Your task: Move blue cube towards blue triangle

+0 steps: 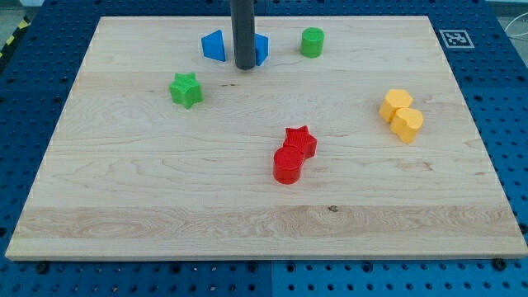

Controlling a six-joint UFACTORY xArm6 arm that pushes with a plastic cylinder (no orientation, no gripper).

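Rod tip point(245, 67) rests on board point(124, 198), against blue cube point(261, 49), partly hiding it; blue triangle point(214, 45) just left. Tool bare rod, holding nothing.

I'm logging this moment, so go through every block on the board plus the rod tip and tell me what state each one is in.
my tip: down on the board, between the two blue blocks
blue triangle: left of the rod
blue cube: partly hidden behind the rod
green star: alone
green cylinder: upright, alone
red star: touching red cylinder
two yellow blocks: touching each other
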